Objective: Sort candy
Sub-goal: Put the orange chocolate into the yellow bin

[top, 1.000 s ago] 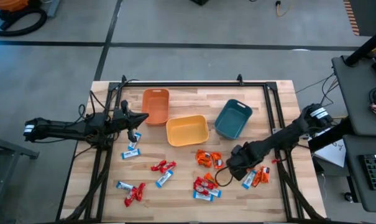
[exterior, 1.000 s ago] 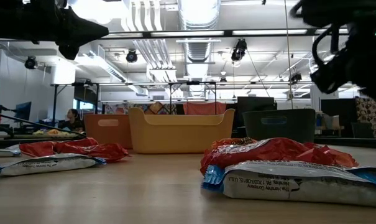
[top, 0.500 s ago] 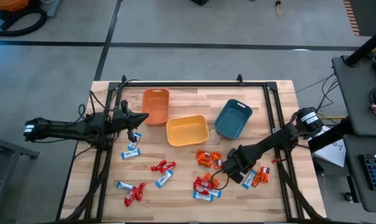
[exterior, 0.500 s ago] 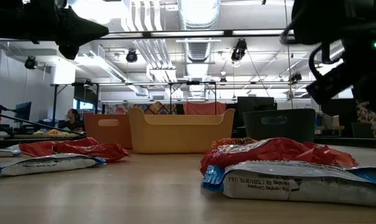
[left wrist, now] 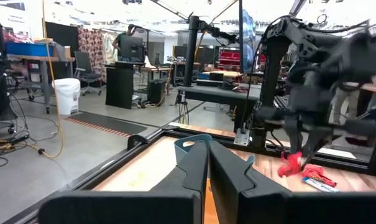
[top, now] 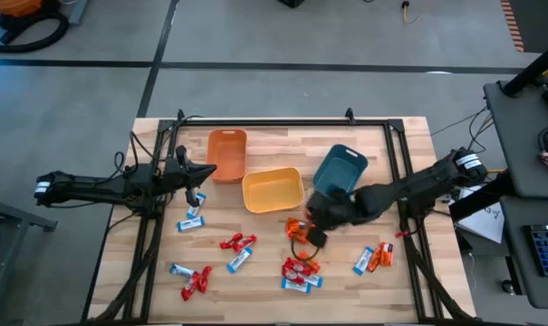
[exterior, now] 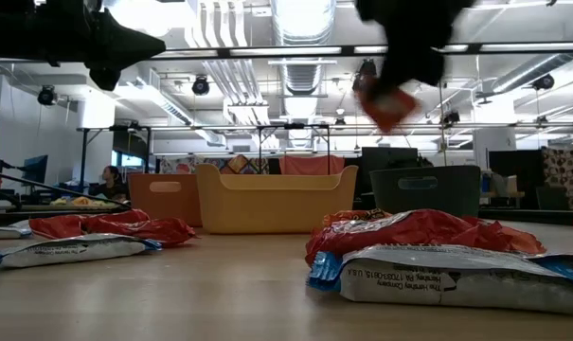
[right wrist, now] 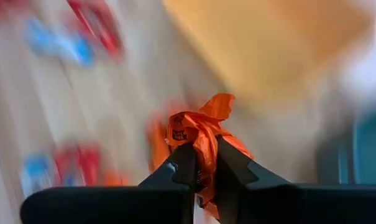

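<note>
The right gripper [top: 308,228] is clamped on an orange packet [right wrist: 200,134], held in the air above the table [top: 409,281] between the yellow bin [top: 274,190] and the teal bin [top: 340,172]; the rest of the candy [top: 296,270] lies scattered on the wood in front of the bins. The left gripper [top: 199,186], fingers together and empty, waits beside the orange bin [top: 226,152]. The likely risk: the grip bears only on crumpled wrapper, so a fast swing could let it slip out and fall short of a bin or into the wrong one.
</note>
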You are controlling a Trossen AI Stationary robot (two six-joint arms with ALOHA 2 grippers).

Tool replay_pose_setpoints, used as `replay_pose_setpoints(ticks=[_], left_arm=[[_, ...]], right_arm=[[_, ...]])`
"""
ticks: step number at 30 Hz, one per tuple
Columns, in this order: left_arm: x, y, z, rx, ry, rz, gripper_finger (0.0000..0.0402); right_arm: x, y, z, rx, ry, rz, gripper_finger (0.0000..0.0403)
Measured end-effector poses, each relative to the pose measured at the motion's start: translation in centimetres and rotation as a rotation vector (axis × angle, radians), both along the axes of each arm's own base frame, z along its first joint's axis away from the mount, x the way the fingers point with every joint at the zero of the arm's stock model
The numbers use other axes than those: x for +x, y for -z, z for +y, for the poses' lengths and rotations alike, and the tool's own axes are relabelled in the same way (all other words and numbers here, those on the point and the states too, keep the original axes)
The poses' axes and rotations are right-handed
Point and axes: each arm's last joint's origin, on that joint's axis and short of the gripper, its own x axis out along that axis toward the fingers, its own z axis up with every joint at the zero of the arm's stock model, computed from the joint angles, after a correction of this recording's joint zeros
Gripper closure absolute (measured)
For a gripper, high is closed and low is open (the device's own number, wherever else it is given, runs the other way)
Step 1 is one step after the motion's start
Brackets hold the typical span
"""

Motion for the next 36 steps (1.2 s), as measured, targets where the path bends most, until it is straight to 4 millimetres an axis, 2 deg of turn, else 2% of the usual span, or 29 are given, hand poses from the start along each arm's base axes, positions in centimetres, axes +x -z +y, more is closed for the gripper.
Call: replay_pose_setpoints(ticks=[2,5,10,16,19,22,30,36], left_arm=[[0.0,0.0,0.0,-0.015,0.002,-0.002,0.0402],[0.1,0.2,0.0,-0.047,0.005,0.001,0.0402],[0.4,0.5,-0.1,-0.117,0.042,0.016,0.0402],[0.6,1.4,-0.7,-0.184,0.25,0.096,0.0402],[0.7,1.6,-1.2,-0.215,0.408,0.133,0.0402],[0.9,2.1,-1.4,-0.26,0.467,0.184,0.0402],[0.9,4.9,-1.7,-0.414,0.491,0.465,0.0402],[1.2,5.8,-2.3,-0.461,0.508,0.57,0.0402]], right_arm=[[1.5,-1.0,-0.8,-0.072,-0.074,-0.16,0.0378],[3.6,-1.4,-2.0,-0.201,-0.155,-0.333,0.0378],[6.3,-0.2,-4.6,-0.36,-0.172,-0.445,0.0374],[8.2,2.9,-7.7,-0.349,-0.089,-0.316,0.0367],[8.4,4.3,-8.3,-0.328,-0.075,-0.215,0.0366],[8.5,5.4,-8.5,-0.32,-0.082,-0.127,0.0366],[9.0,6.4,-8.5,-0.33,-0.11,-0.049,0.0365],[9.1,6.4,-8.5,-0.366,-0.152,-0.036,0.0364]])
